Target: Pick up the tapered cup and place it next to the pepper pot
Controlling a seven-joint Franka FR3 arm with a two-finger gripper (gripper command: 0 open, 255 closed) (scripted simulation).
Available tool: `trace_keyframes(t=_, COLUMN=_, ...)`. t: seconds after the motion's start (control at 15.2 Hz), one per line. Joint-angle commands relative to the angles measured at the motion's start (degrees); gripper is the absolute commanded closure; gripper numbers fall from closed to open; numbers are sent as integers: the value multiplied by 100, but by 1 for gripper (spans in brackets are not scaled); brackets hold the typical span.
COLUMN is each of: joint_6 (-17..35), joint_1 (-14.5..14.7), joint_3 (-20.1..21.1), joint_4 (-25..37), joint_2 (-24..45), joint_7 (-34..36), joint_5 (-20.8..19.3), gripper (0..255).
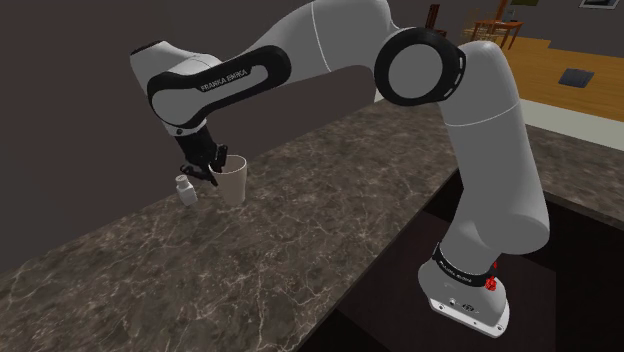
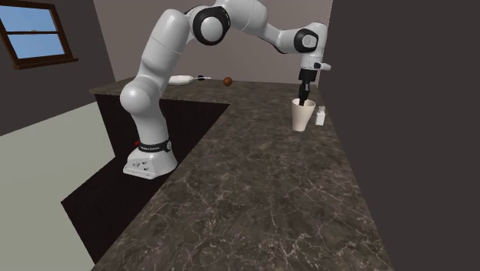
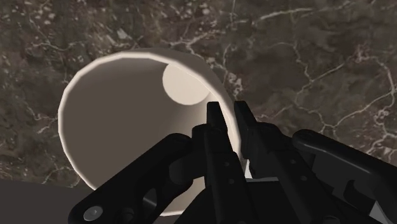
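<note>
- Shoulder view: my hand (image 1: 212,166) comes from above onto the rim of the tapered cup (image 1: 235,185), which stands upright on the dark marbled tabletop (image 1: 300,250). The pepper pot (image 1: 186,190), a small white bottle, stands just beside the cup on this view's left, with a narrow gap between them.
- Second exterior view: the tapered cup (image 2: 302,115) stands near the far part of the tabletop (image 2: 254,192). Its wide mouth is up and its narrow base is down, so its long axis is vertical. The pepper pot (image 2: 320,116) is just beside it on this view's right. My hand (image 2: 305,94) points straight down at the mouth.
- Wrist view: I look into the open tapered cup (image 3: 114,114) and see its pale round bottom. My fingers (image 3: 216,149) stand close together with the cup's wall between them, one inside and one outside. I judge that the hand (image 3: 228,119) is clenched on this wall, grasping the cup.
- Relation for the coming move: the cup is directly under my hand, and its base seems to rest on the tabletop beside the pot.
- In my judgement the placing is nearly done. What remains is to let go of the wall and rise straight along the cup's axis, because a sideways pull could tip the cup against the pot.
</note>
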Motion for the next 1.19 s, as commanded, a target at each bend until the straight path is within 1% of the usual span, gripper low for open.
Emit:
trace_keyframes(t=0.0, joint_6=1, joint_1=0, joint_3=0, joint_4=0, joint_2=-1, joint_7=0, joint_5=0, gripper=255)
trace_keyframes(t=0.07, joint_6=1, joint_1=0, joint_3=0, joint_4=0, joint_2=-1, joint_7=0, joint_5=0, gripper=0)
trace_keyframes(t=0.4, joint_6=1, joint_1=0, joint_3=0, joint_4=1, joint_2=-1, joint_7=0, joint_5=0, gripper=0)
trace_keyframes(t=0.66, joint_6=-767, joint_1=110, joint_3=15, joint_4=856, joint_2=80, joint_7=-52, joint_5=14, gripper=0)
trace_keyframes(t=1.12, joint_6=-767, joint_1=110, joint_3=15, joint_4=856, joint_2=80, joint_7=-52, joint_5=14, gripper=0)
